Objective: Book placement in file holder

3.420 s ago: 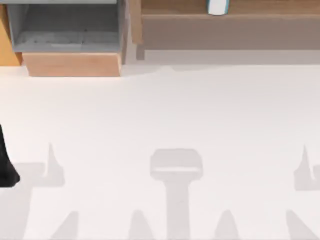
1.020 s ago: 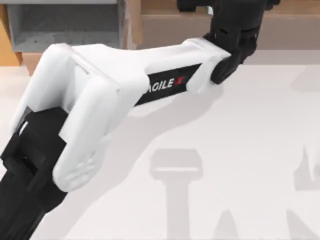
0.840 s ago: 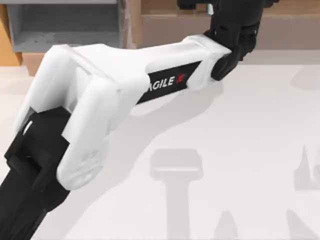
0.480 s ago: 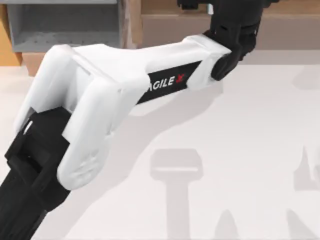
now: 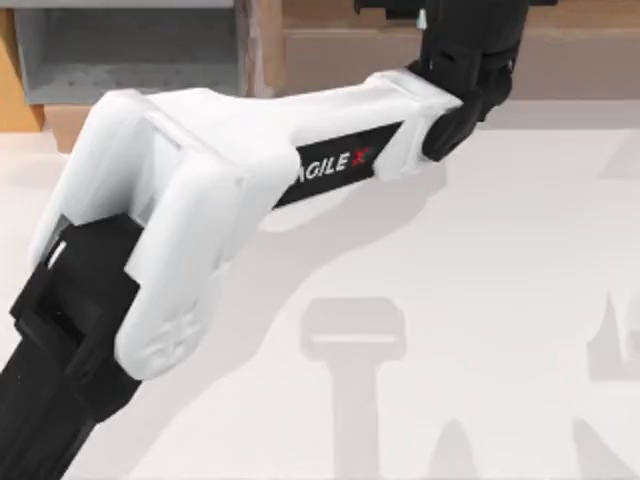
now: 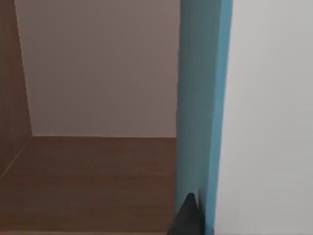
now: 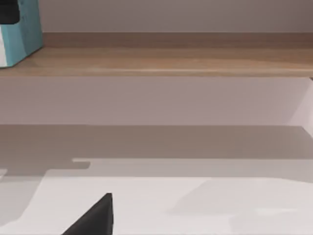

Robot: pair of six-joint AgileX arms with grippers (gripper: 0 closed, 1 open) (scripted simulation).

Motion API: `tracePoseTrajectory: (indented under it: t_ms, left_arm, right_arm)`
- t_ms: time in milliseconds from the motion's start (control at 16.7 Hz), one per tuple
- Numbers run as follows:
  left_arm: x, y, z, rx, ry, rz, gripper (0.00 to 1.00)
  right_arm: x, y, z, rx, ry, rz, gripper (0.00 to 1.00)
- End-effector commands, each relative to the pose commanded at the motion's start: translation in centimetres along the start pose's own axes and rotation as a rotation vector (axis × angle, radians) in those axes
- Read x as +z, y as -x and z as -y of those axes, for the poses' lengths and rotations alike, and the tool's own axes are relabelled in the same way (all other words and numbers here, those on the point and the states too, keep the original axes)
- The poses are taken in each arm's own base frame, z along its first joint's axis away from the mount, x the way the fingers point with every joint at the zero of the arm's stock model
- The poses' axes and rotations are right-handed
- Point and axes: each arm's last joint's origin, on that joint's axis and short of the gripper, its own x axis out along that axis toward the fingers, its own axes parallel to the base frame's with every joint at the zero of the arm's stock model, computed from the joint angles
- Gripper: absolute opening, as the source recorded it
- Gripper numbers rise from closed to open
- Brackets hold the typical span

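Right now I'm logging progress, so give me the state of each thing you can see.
book: upright on the brown shelf, not yet in the holder.
file holder: empty, at the table's far left.
left gripper: reached out over the shelf at the book.

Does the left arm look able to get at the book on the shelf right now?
Probably yes: the left gripper is already up at the long wooden shelf, and its wrist view has the teal book standing directly ahead, a dark fingertip beside it, nothing between.
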Motion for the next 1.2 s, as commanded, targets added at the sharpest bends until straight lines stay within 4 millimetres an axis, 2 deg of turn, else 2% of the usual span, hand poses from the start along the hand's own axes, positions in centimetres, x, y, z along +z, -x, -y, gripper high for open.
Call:
tracePoseTrajectory:
  t_ms: [120, 180, 720, 1020, 1200]
  left_arm:
    - [0.0, 0.0, 0.0, 0.0, 0.0, 0.0, 0.02]
    - [0.0, 0.0, 0.0, 0.0, 0.0, 0.0, 0.0]
    - [0.2, 0.2, 0.2, -0.004, 0.0, 0.001, 0.0]
    - [1.6, 0.1, 0.2, -0.004, 0.0, 0.001, 0.0]
    - [1.3, 0.1, 0.2, -0.003, -0.005, -0.003, 0.0]
  right_arm:
    - [0.0, 0.0, 0.0, 0.0, 0.0, 0.0, 1.0]
    - [0.0, 0.0, 0.0, 0.0, 0.0, 0.0, 1.0]
    - [0.0, 0.0, 0.0, 0.0, 0.0, 0.0, 1.0]
    - [0.0, 0.0, 0.0, 0.0, 0.0, 0.0, 1.0]
    - [0.0, 0.0, 0.0, 0.0, 0.0, 0.0, 1.0]
